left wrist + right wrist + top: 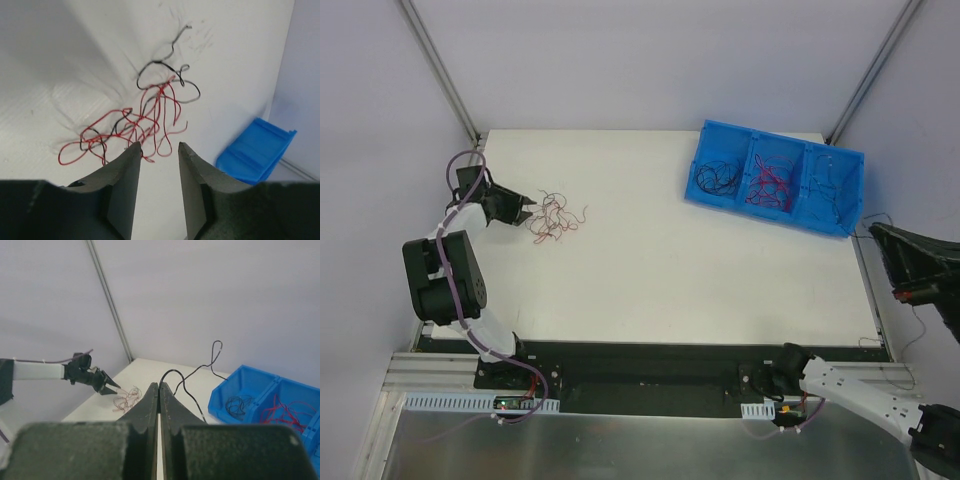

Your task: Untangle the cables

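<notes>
From above, the cables (pixel 552 218) are a curly heap of hair-thin red and black wires on the smooth white table (pixel 670 270), far left of the blue plastic bin (pixel 775 178). The left gripper (pixel 527 207) sits just beside the heap.

From the left wrist, its dark fingers stand a little apart and hold nothing.

From the right wrist, the right gripper (pixel 159 385) pinches one thin black cable (pixel 171 371) left of the bin. The walls are pale.

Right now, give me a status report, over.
Left gripper open at the tangle. Right gripper shut on a black wire. Nothing in the way.
</notes>
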Tool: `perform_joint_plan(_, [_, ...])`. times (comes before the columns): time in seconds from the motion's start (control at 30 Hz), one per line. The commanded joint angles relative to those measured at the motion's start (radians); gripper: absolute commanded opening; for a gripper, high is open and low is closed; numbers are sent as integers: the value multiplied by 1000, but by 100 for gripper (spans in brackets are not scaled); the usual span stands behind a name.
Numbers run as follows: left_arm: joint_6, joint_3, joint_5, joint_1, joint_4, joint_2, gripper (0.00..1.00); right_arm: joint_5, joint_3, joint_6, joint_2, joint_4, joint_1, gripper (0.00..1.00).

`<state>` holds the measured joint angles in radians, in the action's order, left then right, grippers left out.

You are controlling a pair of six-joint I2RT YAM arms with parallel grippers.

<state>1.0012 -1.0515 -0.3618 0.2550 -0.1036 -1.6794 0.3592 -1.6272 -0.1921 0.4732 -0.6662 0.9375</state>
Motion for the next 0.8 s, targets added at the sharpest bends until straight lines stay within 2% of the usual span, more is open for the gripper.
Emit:
perform_joint_plan(0.0, [-32,30,-115,-10,1,124,39,15,76,11,100,54,1,0])
perform_joint_plan(0.13, [-64,19,-288,-40,15,187,55,66,79,-12,163,66,1,0])
perform_joint_plan(0.2, [-96,-20,-379,-74,15,204,66,84,72,-27,197,76,1,1])
perform_joint_plan(0.33, [-139,-129,-528,-137,15,221,80,77,0,-56,301,68,1,1])
perform_joint_plan(0.53, [-229,-278,-609,-243,13,221,92,63,-89,-66,416,53,0,0])
perform_joint_plan(0.77, [-315,-193,-635,-252,2,251,95,104,9,5,412,-28,1,0])
